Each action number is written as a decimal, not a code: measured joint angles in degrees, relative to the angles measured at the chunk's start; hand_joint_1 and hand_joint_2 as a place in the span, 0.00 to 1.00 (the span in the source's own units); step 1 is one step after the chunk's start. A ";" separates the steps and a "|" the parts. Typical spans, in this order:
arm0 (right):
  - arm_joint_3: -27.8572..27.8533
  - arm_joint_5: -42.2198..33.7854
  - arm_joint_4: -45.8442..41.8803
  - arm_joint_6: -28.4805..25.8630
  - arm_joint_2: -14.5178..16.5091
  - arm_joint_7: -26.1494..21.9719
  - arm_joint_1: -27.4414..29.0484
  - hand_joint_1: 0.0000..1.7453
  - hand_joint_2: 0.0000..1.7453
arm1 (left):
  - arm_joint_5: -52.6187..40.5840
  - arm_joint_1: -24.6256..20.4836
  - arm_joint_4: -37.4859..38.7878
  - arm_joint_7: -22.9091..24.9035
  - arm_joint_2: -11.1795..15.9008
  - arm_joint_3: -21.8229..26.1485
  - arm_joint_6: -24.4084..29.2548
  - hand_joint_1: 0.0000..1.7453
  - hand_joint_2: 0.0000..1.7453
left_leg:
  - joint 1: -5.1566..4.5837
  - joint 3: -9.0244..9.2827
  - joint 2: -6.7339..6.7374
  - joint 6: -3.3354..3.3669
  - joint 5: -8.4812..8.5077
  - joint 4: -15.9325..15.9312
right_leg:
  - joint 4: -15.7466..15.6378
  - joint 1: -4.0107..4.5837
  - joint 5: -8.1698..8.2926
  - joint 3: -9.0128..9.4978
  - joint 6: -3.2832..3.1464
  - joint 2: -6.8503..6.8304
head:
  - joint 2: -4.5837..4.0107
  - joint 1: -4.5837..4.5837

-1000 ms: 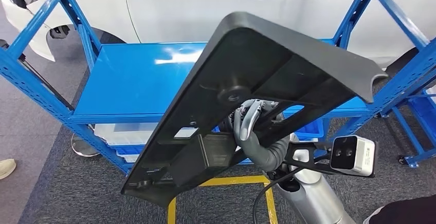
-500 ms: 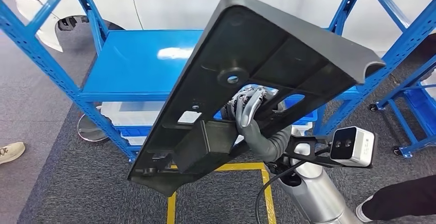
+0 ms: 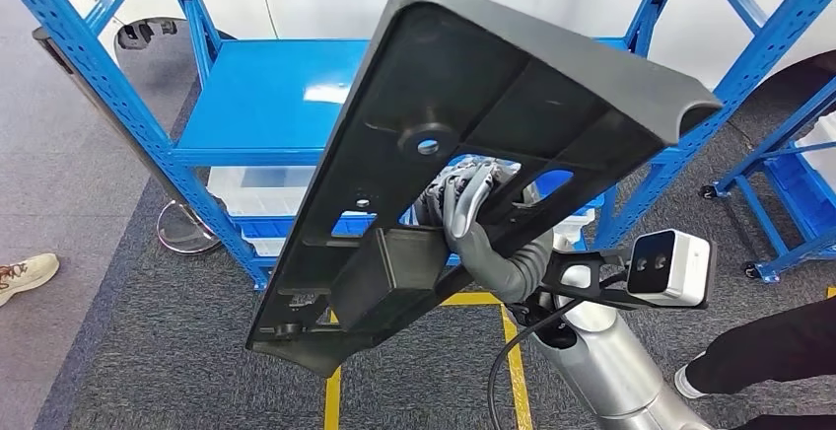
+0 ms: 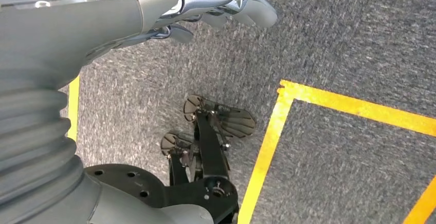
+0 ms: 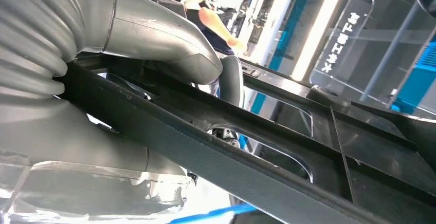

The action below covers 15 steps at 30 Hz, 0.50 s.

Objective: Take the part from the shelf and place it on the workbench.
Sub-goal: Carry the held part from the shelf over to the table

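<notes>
Since the earlier head views, the whole scene has slid slightly upward, which indicates camera motion as the robot backs away; the blue shelf (image 3: 266, 105) itself has not moved. The part (image 3: 473, 144), a large dark moulded plastic panel with ribs, a round boss hole and rectangular cut-outs, remains clear of the shelf, held tilted in the air in front of the robot. The right hand (image 3: 471, 215) grips it through a cut-out, thumb wrapped over a cross rib; this hooks the load so that the wide panel cannot slide out. The left hand (image 4: 216, 3) hangs over grey carpet with its fingers open and extended and holds nothing. The panel surface is matt, with a rolled lip along its upper edge. The counter is not visible.
</notes>
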 joint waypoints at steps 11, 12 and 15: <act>0.29 -1.54 0.19 -1.18 -0.03 0.17 0.45 1.00 1.00 | -0.15 0.27 0.00 1.29 0.12 0.69 0.05 0.00 1.00 | 0.96 -2.98 -0.36 -2.77 -5.63 11.91 | -0.52 -0.28 1.92 -2.09 -1.73 0.86 | 0.00 -0.24; 0.29 -1.33 0.15 -1.27 -0.03 0.15 0.62 1.00 1.00 | -0.13 0.29 0.00 1.38 0.16 0.76 0.07 0.00 1.00 | 1.09 -0.47 -1.05 -2.65 -4.29 7.77 | -0.31 -0.31 1.92 -2.23 -1.60 1.22 | 0.00 -0.24; 0.26 0.15 -0.19 -1.78 0.02 0.02 1.38 1.00 1.00 | 0.00 0.31 0.00 1.84 0.30 1.09 0.33 0.00 1.00 | 1.13 3.54 -2.99 -1.98 -3.54 0.86 | 0.06 -0.30 2.22 -2.87 -0.71 2.37 | 0.00 -0.23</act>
